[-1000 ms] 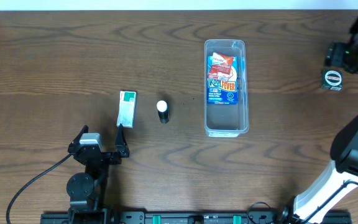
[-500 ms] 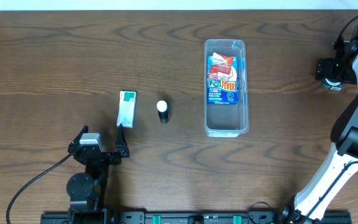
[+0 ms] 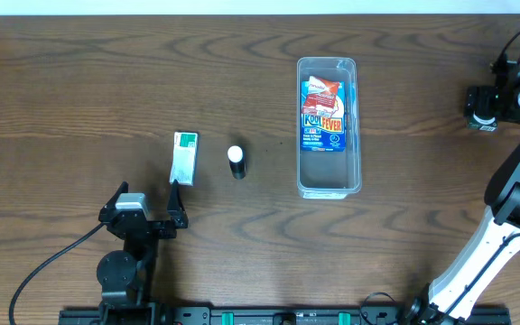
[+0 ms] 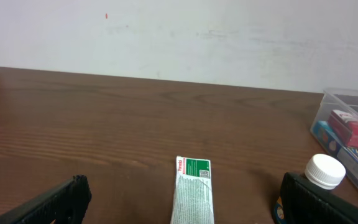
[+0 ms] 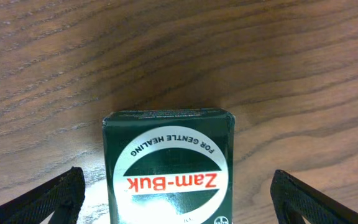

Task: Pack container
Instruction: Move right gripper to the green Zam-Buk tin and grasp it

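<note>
My right hand (image 5: 176, 200) is spread wide, one finger on each side of the dark green Zam-Buk box (image 5: 169, 167) and neither touching it. I hold it that way so that closing should catch the box squarely across its width. The box sits flat on the bench (image 3: 79, 81) at the far right, well apart from everything else, so I judge it to be the next thing to go in. The container (image 3: 329, 179) stands right of the middle with its long side running near to far. A blue printed carton (image 3: 323, 116) already lies flat in its far part, which leaves bare floor at the near end for more things. My left hand (image 3: 149, 202) is also spread and empty, parked near the front edge on the left. It points at the green-and-white box (image 3: 184, 157), and the white-capped bottle (image 3: 236, 161) stands just right of that box. Compared with a second ago, my right hand has dropped over the Zam-Buk box. Its round label showed plainly from above then and is now mostly covered by the wrist. The left side, the container and the loose items have not shifted.
</note>
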